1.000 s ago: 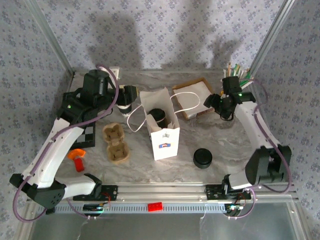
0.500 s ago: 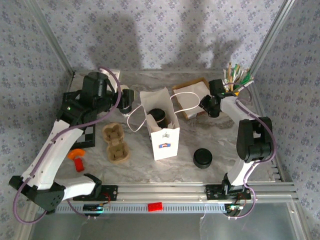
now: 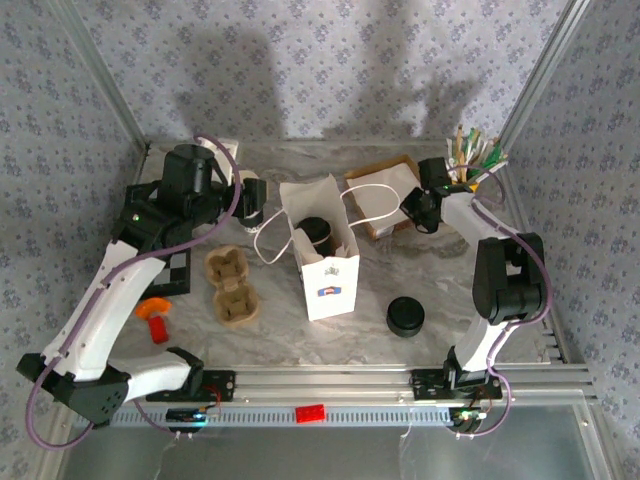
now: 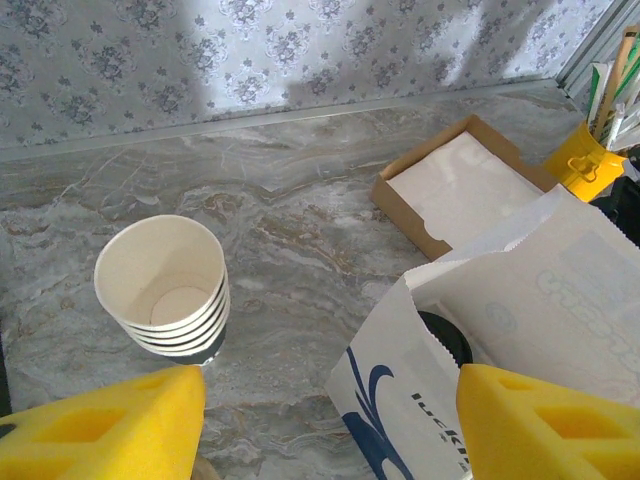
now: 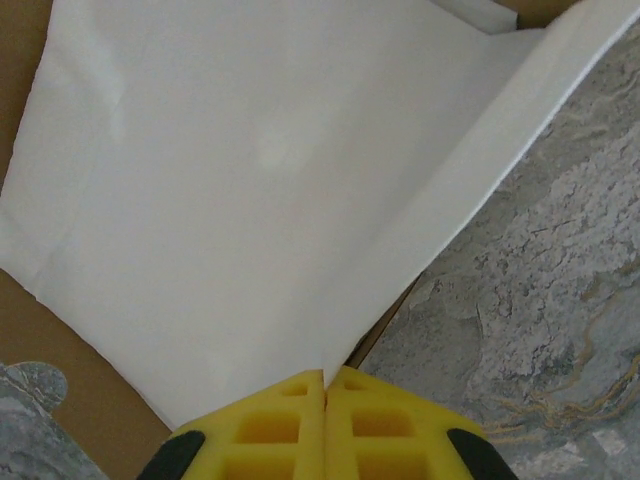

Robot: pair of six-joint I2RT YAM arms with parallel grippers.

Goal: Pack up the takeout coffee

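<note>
Lids [image 3: 405, 316] (black, stacked) lie nearest, with bare marble around them. The white bag [image 3: 328, 275] holds the takeout coffee [image 3: 315, 232], its body hidden. The left gripper [image 4: 325, 410] hangs wide apart near the cup stack [image 4: 165, 290]. Farthest, the right gripper [image 5: 325, 395], gaping a second ago, now pinches the napkin [image 5: 250, 180] at the box [image 5: 50, 330] edge.
</note>
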